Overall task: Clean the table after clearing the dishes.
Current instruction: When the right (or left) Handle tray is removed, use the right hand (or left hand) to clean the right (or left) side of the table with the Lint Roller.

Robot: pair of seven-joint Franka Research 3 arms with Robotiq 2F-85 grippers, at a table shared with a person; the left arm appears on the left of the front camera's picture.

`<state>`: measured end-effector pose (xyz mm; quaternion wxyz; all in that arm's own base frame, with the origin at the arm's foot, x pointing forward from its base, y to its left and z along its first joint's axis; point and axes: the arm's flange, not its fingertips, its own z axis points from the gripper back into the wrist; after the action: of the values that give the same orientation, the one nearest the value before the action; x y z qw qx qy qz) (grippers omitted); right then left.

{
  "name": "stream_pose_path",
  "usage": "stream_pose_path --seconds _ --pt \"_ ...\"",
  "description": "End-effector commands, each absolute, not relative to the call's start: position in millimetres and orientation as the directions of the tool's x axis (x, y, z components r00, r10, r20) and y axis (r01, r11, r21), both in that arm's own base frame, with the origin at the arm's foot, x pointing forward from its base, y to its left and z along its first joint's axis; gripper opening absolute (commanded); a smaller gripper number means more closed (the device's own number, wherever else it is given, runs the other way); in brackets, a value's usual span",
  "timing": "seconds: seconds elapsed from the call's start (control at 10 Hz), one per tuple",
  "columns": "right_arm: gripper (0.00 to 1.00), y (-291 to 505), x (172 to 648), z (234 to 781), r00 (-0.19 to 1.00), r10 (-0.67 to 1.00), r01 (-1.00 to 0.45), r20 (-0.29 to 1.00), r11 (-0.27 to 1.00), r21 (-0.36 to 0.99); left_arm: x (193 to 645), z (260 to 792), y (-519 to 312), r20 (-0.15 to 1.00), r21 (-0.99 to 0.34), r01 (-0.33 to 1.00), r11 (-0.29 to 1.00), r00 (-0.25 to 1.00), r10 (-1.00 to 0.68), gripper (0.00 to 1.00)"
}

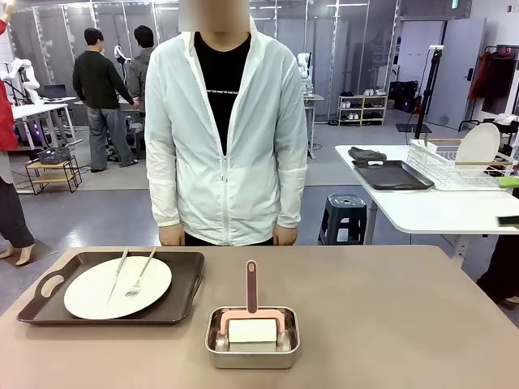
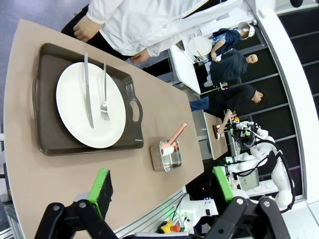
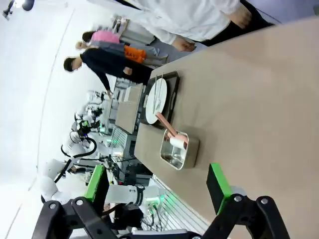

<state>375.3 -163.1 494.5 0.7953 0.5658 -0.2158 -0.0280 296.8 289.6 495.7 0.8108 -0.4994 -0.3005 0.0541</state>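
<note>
While the left pincer (image 2: 160, 188) and the right pincer (image 3: 156, 183) both hang released above the taupe bench (image 1: 389, 308), jaws spread wide with nothing between them, a dark brown tray (image 1: 188, 285) lies on the bench's left part. On the tray rests a round cream-white plate (image 1: 85, 298), and a knife (image 1: 118, 274) and a fork (image 1: 140, 278) lie side by side across it, the knife to the left of the fork in the front view. Just right of the tray and apart from it, close to the near edge, stands a small steel pan (image 1: 253, 360). Inside it sits a pink-handled cleaning tool (image 1: 251, 285) with a white block at its foot, its handle pointing toward the far side. A person (image 1: 227, 138) in a white jacket stands at the far side, both hands hanging just behind the edge. Farther off to the right, a white bench (image 1: 438, 212) carries a second dark tray (image 1: 391, 175) and a wire rack (image 1: 442, 172) holding another plate (image 1: 477, 146) upright.
</note>
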Motion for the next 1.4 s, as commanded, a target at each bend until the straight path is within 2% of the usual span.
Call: stream_pose_path --seconds 0.0,0.2,0.4,0.5,1.3 --pt "1.0 -180 341 476 0.903 -0.354 -0.136 0.245 0.304 0.943 295 498 291 0.442 -0.841 0.223 0.493 0.809 0.388 1.0" --pt "1.0 -202 301 449 0.869 -0.448 -0.11 0.212 0.241 0.964 295 498 291 0.442 -0.841 0.223 0.493 0.809 0.388 1.0" --pt "1.0 -205 285 440 0.861 -0.462 -0.111 0.214 0.239 0.965 295 498 291 0.442 -0.841 0.223 0.493 0.809 0.388 1.0" --pt "1.0 -210 302 440 0.873 -0.449 -0.088 0.192 0.243 0.966 295 498 291 0.442 -0.841 0.223 0.493 0.809 0.388 1.0" --pt "1.0 -210 302 440 0.873 -0.449 -0.088 0.192 0.243 0.966 295 498 291 0.442 -0.841 0.223 0.493 0.809 0.388 1.0"
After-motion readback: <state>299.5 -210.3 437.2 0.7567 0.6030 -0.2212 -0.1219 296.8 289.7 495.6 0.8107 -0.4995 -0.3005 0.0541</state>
